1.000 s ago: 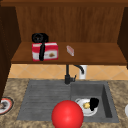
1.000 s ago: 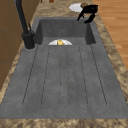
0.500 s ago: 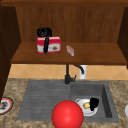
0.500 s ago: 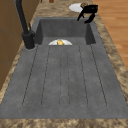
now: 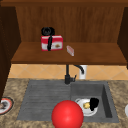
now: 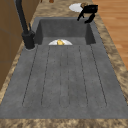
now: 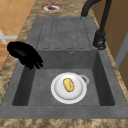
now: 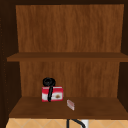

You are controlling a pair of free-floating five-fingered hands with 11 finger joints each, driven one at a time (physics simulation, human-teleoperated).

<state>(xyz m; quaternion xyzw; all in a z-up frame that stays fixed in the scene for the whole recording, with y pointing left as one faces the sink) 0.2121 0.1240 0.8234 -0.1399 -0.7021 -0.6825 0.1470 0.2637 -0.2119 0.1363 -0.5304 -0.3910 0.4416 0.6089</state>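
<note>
Above the lower shelf (image 5: 100, 53), my left hand (image 5: 48, 31) holds a red and white box (image 5: 56, 43) in the air, with a finger curled down its front; the hand (image 8: 48, 82) and the box (image 8: 57, 94) also show in the upper view. My right hand (image 5: 93, 103) hangs open over the front edge of the sink basin (image 7: 37, 85), fingers pointing down, and is also seen from the sides (image 6: 88, 11) (image 7: 23, 53). Beside it in the basin lies a white plate (image 7: 57, 93) carrying a yellow lump (image 7: 68, 85).
A big red ball (image 5: 67, 115) shows at the front, before the drainboard (image 6: 65, 80). A small pink packet (image 5: 70, 50) lies on the shelf right of the box. The black faucet (image 5: 67, 75) stands behind the sink. Plates rest on the left counter (image 5: 5, 105) and the right counter (image 6: 76, 7).
My left hand has carried the red box a little to the right along the shelf. The right hand has stayed in place.
</note>
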